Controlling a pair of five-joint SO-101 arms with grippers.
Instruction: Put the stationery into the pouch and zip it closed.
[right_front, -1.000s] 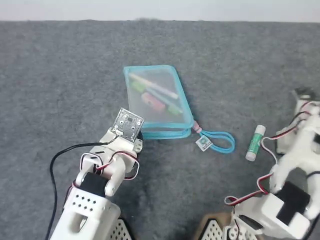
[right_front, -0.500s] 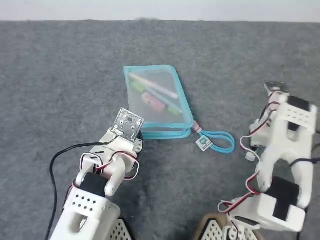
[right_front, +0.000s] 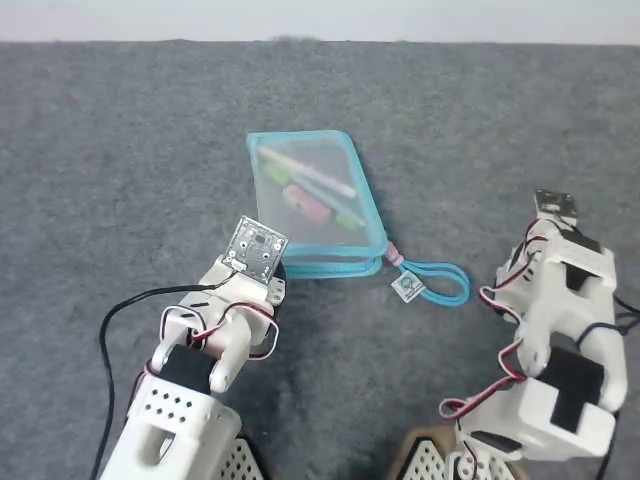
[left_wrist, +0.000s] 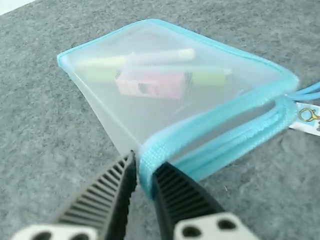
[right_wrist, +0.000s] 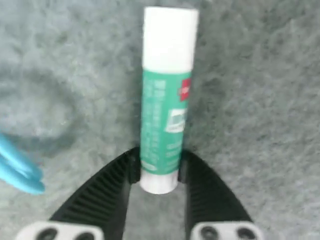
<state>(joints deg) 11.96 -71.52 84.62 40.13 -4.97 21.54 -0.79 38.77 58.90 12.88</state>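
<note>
The left gripper (left_wrist: 144, 164) is pinched tight on the near left corner of the pouch (left_wrist: 165, 112), which lies mid-table on the grey mat (right_front: 150, 130). Well to its right, the right gripper (right_wrist: 159, 167) presses its 2 fingers (right_wrist: 114, 186) against both sides of the glue stick (right_wrist: 167, 100), which lies flat on the mat.

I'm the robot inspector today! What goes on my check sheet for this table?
Surface: grey mat, flat.
Job's things: pouch lying flat, with pens and a pink eraser inside; glue stick lying on the mat, outside the pouch.
Clutter: nothing seen.
Grippers: left gripper, jaws pinching the pouch's blue edge; right gripper, jaws clamped on the glue stick's end.
Cables: black cable beside the left arm; red and white wires on the right arm.
Surroundings: pale wall behind the mat.
</note>
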